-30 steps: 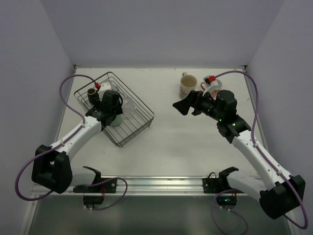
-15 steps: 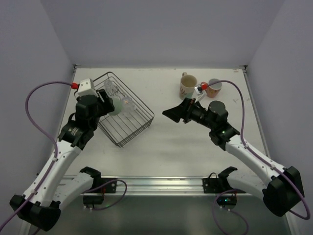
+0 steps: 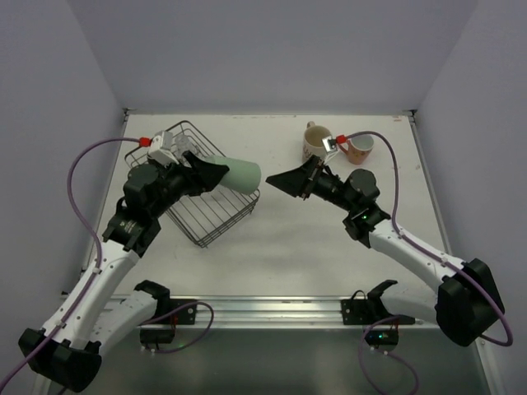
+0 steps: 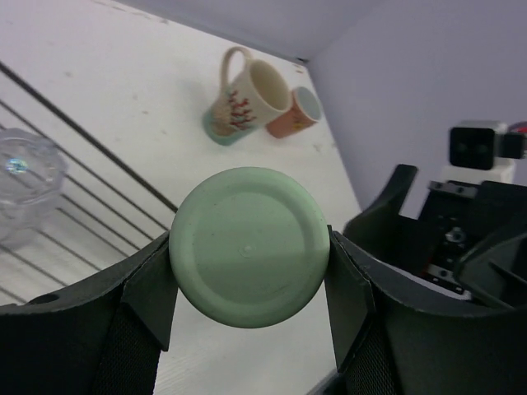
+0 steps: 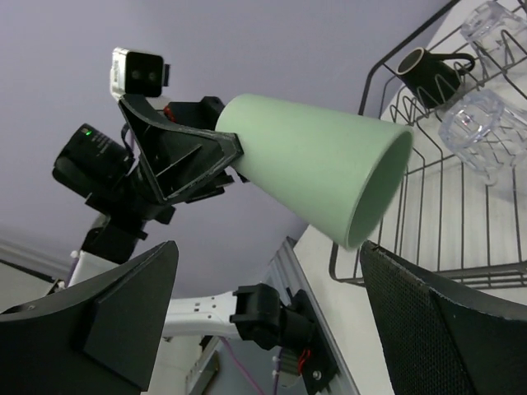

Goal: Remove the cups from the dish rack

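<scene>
The pale green cup (image 3: 243, 174) is out now.
The left gripper (image 3: 216, 170) holds it, lifted from the dish rack (image 3: 230, 220); the right gripper (image 3: 278, 180), fingers wide, came close.

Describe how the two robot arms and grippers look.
The left arm and right arm match: white links, black joints and bases. The left gripper and right gripper have broad black wedge-shaped fingers. A purple cable loops along each arm; white wrist cameras carry red tags.

Pale green cup (image 3: 239, 174), black wire dish rack (image 3: 222, 216), cream mug (image 3: 315, 144) with red pattern, salmon-pink mug (image 3: 360, 149)
</scene>
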Robot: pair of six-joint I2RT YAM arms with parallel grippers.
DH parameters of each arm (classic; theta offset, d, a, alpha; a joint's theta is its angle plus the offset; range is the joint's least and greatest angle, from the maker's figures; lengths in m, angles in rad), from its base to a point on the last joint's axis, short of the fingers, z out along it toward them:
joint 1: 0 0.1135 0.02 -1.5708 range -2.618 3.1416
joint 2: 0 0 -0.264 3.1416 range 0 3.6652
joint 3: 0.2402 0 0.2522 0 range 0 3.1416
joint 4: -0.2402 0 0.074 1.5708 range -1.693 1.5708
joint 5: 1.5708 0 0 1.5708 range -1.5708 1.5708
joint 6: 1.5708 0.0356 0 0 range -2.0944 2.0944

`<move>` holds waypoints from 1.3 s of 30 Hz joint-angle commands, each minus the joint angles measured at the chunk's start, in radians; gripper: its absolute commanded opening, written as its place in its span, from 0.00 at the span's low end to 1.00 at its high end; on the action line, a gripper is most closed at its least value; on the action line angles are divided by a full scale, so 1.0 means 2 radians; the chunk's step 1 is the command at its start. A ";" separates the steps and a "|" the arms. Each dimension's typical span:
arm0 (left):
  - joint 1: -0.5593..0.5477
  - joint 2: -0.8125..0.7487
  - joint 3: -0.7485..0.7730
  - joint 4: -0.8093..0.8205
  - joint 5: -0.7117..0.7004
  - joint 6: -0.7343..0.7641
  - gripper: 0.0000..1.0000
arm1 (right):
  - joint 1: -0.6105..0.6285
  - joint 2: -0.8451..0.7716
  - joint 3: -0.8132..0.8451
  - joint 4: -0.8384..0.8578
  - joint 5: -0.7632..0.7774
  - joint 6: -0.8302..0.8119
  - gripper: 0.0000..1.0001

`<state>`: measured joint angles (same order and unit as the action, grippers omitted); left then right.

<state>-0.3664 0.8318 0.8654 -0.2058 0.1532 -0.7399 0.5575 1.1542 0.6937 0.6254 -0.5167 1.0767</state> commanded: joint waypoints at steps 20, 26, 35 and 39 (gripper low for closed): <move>-0.051 0.052 -0.065 0.303 0.171 -0.146 0.36 | 0.011 0.001 -0.046 0.220 -0.039 0.061 0.20; -0.052 0.052 -0.061 0.269 0.163 -0.114 0.97 | 0.010 -0.034 -0.041 0.162 -0.025 0.015 0.00; -0.052 0.027 0.036 0.016 0.041 0.083 1.00 | -0.021 -0.100 0.091 -0.292 0.083 -0.216 0.00; -0.053 0.001 0.041 -0.066 -0.045 0.170 1.00 | -0.115 -0.077 0.159 -0.471 0.087 -0.279 0.00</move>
<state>-0.4679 0.8799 0.9073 -0.1539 0.2298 -0.6052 0.4442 0.9897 0.9077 0.0872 -0.4278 0.7174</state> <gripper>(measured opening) 0.997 0.105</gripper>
